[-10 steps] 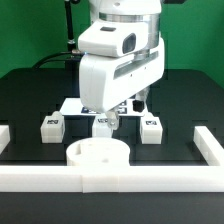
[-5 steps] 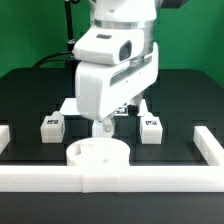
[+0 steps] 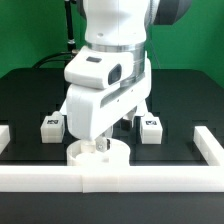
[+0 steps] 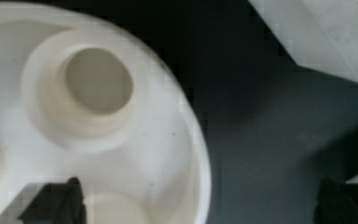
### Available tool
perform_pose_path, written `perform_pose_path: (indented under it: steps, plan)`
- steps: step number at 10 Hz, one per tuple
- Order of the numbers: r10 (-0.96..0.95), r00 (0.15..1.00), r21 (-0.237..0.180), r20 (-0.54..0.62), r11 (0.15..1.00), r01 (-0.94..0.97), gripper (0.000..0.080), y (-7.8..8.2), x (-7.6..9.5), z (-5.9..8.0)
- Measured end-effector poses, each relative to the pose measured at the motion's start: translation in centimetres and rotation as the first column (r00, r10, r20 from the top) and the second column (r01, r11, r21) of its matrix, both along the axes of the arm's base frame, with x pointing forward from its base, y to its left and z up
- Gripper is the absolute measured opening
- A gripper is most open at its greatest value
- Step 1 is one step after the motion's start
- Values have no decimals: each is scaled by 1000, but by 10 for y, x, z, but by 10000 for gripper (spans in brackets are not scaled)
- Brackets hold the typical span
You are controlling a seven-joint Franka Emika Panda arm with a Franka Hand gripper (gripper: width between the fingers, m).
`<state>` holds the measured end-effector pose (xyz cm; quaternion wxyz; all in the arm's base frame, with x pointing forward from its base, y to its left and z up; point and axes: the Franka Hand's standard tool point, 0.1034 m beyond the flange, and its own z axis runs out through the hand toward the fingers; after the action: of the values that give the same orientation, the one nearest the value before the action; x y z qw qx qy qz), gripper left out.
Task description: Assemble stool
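**Item 1: arm.** 1 white Panda arm, filling the middle of the exterior view. Its wrist is pitched forward and down, and the bulky last links lean toward the exterior view's left. The hand hangs low over the front of the black counter [image 3: 30, 100].

**Item 2: gripper [image 3: 100, 147].** Directly above the seat, fingers pointing down, tips at about the level of the seat's upper face. Whether they touch it cannot be told. In the wrist view the 2 dark fingers [image 4: 55, 200] stand wide apart, 1 over the white disc and the other out over bare black counter, with the disc's rim running between them. The jaws are spread wide and grip nothing.

**Item 3: seat [image 3: 122, 152].** 1 thick round white disc, lying flat at the front centre of the counter, just behind the rail's front bar and partly hidden by the arm. The wrist view shows 1 round hole [image 4: 96, 80] in a raised boss on its face.

**Item 4: legs.** 2 visible, each a short white block with a black-and-white tag:
- left leg [image 3: 52, 126], behind the seat toward the exterior view's left
- right leg [image 3: 151, 127], toward the exterior view's right

Both stand apart from the seat.

**Item 5: rail [image 3: 150, 178].** A long white border across the front edge, with short returns at both sides.

**Item 6: white block [image 4: 327, 35].** Seen in the wrist view, apart from the disc. What it is cannot be told.
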<state>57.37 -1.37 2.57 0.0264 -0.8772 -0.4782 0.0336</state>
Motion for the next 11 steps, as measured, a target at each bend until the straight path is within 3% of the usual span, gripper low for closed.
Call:
perform_pose_path:
  steps: [6, 8, 9, 10, 11]
  plan:
    - [-5, 1000, 2, 0, 1000, 5, 649, -2, -3, -13]
    - [-4, 1000, 2, 0, 1000, 4, 393, -2, -3, -13]
    - [-4, 1000, 2, 0, 1000, 4, 393, -2, -4, -13]
    - [-4, 1000, 2, -1, 1000, 4, 211, -2, -4, -13]
    - [-4, 1000, 2, -1, 1000, 4, 82, -2, -4, -13]
